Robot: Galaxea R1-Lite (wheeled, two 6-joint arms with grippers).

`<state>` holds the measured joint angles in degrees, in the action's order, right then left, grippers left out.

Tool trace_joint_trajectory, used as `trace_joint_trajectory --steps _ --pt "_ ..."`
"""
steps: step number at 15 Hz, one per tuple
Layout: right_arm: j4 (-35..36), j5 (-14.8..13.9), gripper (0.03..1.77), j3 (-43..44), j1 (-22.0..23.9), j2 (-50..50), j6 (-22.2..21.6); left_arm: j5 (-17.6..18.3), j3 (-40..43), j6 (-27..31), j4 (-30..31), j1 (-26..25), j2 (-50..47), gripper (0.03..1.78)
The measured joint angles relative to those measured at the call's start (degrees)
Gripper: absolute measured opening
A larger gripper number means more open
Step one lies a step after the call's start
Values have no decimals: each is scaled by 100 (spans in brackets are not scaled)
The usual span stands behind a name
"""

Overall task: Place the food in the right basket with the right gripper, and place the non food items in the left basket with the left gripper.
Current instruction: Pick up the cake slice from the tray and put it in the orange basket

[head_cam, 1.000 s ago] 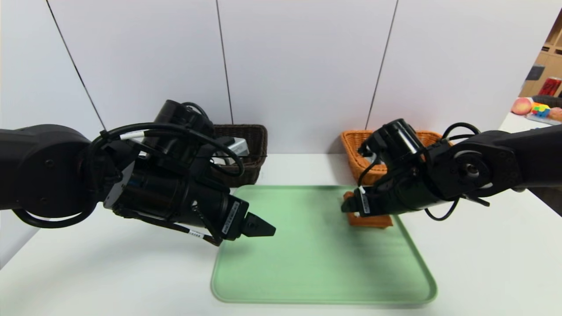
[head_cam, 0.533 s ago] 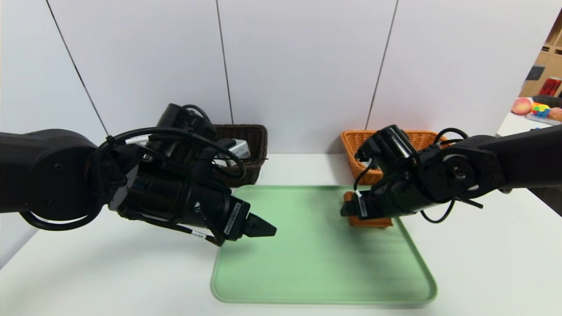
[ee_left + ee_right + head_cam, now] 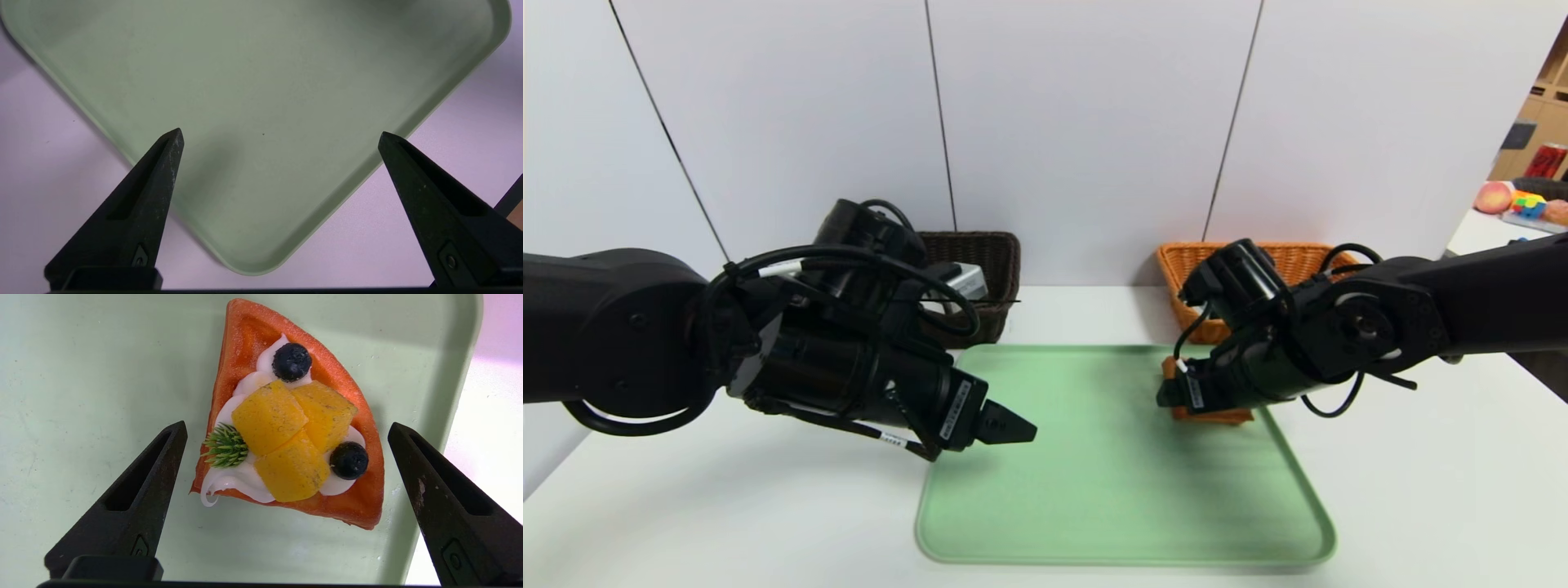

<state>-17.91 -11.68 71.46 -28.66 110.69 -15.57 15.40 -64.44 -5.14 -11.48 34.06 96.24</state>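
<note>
Orange-brown waffle [image 3: 343, 498], cut like a wedge, lies on the green tray [image 3: 1127, 490] between the spread fingers of my right gripper [image 3: 288, 426], and I am not gripping it. White cream covers its middle, with yellow fruit chunks [image 3: 282, 437], two dark berries [image 3: 291, 362] and a green sprig [image 3: 226, 446] on top. I hold my right gripper above the waffle, one finger to each side of it, near the tray's far right part. Behind it, against the white wall [image 3: 1086, 147], stands the orange wicker basket [image 3: 1176, 269], partly hidden by my right arm.

My left gripper [image 3: 281, 132] hangs over the left side of the tray, its fingers wide apart too, with nothing but bare green tray and white table [image 3: 727, 523] showing between and around them. Beyond my left arm stands the dark brown basket [image 3: 1009, 278], where a pale grey-and-white thing [image 3: 968, 280] shows inside; I cannot tell what it is. Off to the far right, a peach [image 3: 1493, 198] and a colourful cube [image 3: 1529, 204] sit beyond my right arm.
</note>
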Motion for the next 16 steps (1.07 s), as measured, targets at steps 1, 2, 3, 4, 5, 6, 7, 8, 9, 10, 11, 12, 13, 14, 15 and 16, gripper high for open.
trace_joint_trajectory --steps 1,2,3,4,5,6,7,8,9,10,11,12,13,14,15,16 --pt "0 -59 170 6 -5 6 5 -2 5 0 2 0 1 169" --pt "0 -157 170 9 -13 20 13 4 5 0 5 2 1 169" --pt "-6 -240 170 9 -39 37 17 6 5 0 5 6 6 169" --pt "-2 -249 170 9 -72 50 20 9 5 0 9 6 15 169" --pt "0 -254 170 9 -89 59 27 9 5 0 57 2 26 169" --pt "-4 -256 170 9 -100 67 24 11 13 0 112 2 33 169" --pt "-6 -257 170 9 -107 77 22 9 22 2 127 2 39 169" --pt "-6 -257 170 9 -111 83 20 17 24 2 132 4 45 169" --pt "-11 -257 170 9 -116 94 20 17 27 0 143 4 55 169" --pt "-9 -256 170 9 -121 105 22 12 28 0 165 6 63 169" --pt "-9 -256 170 9 -121 119 20 15 28 0 168 4 67 169" --pt "-11 -256 170 9 -121 130 20 15 28 2 168 4 72 169" --pt "-11 -249 170 9 -121 138 20 15 28 2 171 4 76 169" --pt "-20 -235 170 9 -121 140 22 17 28 0 179 4 76 169" --pt "-24 -238 167 9 -121 140 17 17 28 2 201 4 76 169" --pt "-15 -246 146 4 -122 141 -5 17 28 0 208 4 78 169"
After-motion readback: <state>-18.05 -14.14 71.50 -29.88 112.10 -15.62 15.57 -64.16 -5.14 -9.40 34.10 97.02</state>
